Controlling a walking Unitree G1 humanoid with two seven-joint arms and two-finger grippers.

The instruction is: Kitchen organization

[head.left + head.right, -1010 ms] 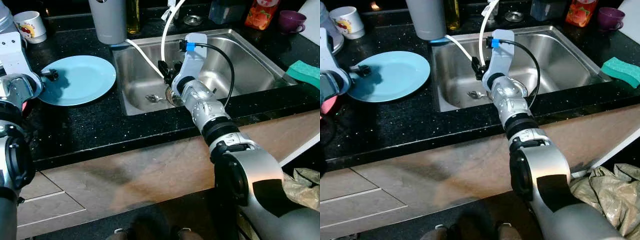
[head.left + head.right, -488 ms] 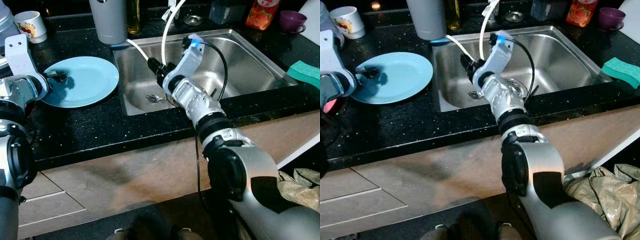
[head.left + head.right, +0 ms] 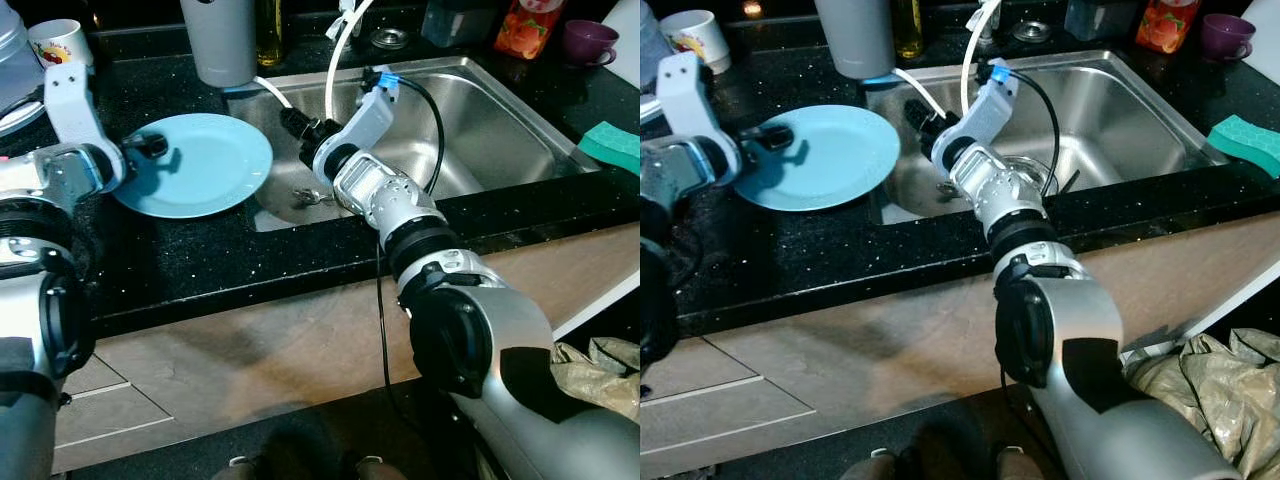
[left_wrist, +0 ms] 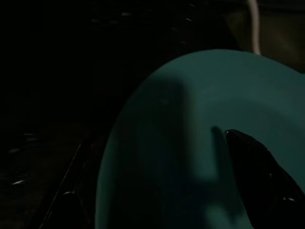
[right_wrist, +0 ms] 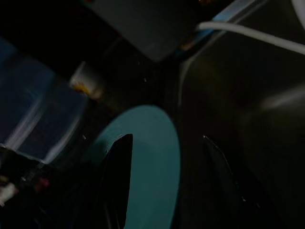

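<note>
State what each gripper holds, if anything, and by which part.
The left gripper, open at the blue plate's left rim, holds nothing. The right gripper, open over the sink, holds nothing.

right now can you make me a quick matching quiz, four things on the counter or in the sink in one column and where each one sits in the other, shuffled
Things:
1. blue plate
2. green sponge
3. purple cup
4. spoon

Places:
A. on the bottom of the sink
B. far back corner of the counter, on the robot's right
C. on the counter left of the sink, its rim reaching over the sink edge, the left hand at its left edge
D. on the counter right of the sink, near the front edge

Pairs: 1-C, 2-D, 3-B, 4-A
</note>
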